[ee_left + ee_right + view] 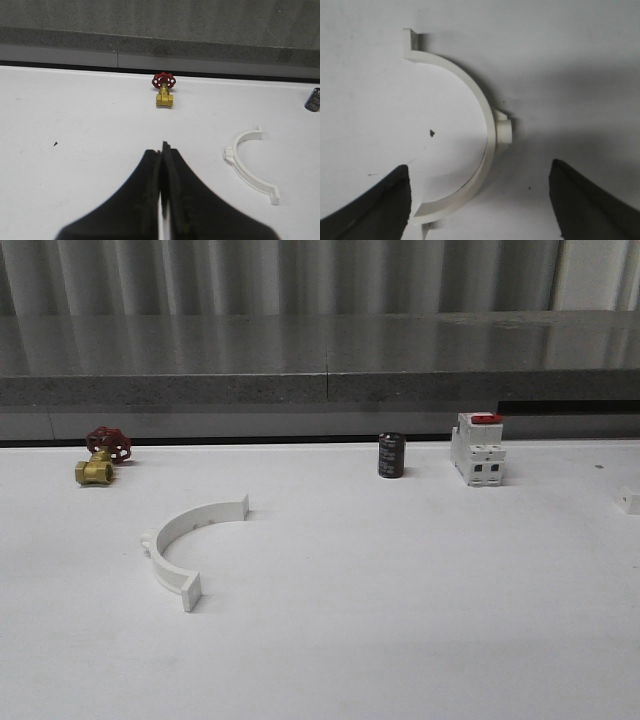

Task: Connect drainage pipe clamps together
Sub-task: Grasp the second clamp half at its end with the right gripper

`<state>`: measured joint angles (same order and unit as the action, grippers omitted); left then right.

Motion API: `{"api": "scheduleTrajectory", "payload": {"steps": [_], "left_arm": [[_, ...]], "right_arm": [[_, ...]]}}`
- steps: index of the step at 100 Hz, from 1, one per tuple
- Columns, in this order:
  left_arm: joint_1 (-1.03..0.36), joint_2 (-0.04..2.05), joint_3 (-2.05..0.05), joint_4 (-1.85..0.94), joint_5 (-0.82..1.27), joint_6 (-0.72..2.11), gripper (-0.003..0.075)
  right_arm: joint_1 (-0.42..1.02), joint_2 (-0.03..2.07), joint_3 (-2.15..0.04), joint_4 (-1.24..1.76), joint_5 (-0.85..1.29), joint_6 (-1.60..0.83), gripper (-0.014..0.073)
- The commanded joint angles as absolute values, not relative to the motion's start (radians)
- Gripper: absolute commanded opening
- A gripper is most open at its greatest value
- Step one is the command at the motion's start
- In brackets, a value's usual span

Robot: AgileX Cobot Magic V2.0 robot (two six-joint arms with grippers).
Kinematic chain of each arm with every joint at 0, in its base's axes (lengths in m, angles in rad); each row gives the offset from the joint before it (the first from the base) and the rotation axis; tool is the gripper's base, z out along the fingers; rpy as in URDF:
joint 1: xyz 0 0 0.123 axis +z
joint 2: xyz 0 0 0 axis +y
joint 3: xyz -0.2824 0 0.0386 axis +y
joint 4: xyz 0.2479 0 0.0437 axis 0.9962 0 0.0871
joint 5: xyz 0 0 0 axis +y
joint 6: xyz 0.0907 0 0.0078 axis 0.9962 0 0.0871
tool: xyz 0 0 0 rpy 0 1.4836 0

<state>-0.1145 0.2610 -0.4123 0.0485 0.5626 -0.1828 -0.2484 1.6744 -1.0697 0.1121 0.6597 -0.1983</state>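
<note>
R claw (480,200) spread over clamp half (470,130), L claw (162,165) together; thin rim could slip on tabletop (400,590).

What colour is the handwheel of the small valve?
Red, on a brass-yellow valve body; the left wrist view shows it best.

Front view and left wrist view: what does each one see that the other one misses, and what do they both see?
Front view extras: the white breaker with a red top and a small white piece at the table's right edge.

Left wrist view extras: the left gripper, its black fingers pressed shut with nothing between them.

Both: one white half-ring clamp lying flat on the table, the brass valve with a red wheel, and the little black cylinder.
</note>
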Motion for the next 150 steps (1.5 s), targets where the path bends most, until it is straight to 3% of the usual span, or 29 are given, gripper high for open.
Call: {"api": "scheduleTrajectory", "payload": {"steps": [1, 57, 67, 84, 96, 126, 150], "left_arm": [[-0.112, 0.269, -0.439, 0.048, 0.488, -0.184, -0.0020], [-0.112, 0.269, -0.439, 0.048, 0.488, -0.184, -0.0020], [-0.112, 0.269, -0.439, 0.048, 0.488, -0.184, -0.0020], [-0.112, 0.269, -0.439, 0.048, 0.488, -0.184, -0.0020], [-0.112, 0.269, -0.439, 0.048, 0.488, -0.184, -0.0020], [-0.112, 0.269, -0.439, 0.048, 0.488, -0.184, -0.0020], [-0.112, 0.269, -0.439, 0.048, 0.488, -0.184, -0.0020]], "right_arm": [[-0.254, 1.684, -1.101, 0.125, 0.593, -0.248, 0.0570], [-0.254, 1.818, -1.109, 0.125, 0.534, -0.255, 0.0520], [-0.254, 1.818, -1.109, 0.126, 0.534, -0.253, 0.0382], [-0.254, 1.818, -1.111, 0.126, 0.539, -0.252, 0.0053], [-0.254, 1.818, -1.111, 0.126, 0.575, -0.252, -0.0063], [-0.208, 1.787, -1.202, 0.302, 0.709, -0.223, -0.0066], [0.080, 1.696, -1.210, 0.304, 0.663, -0.017, -0.0055]]}}
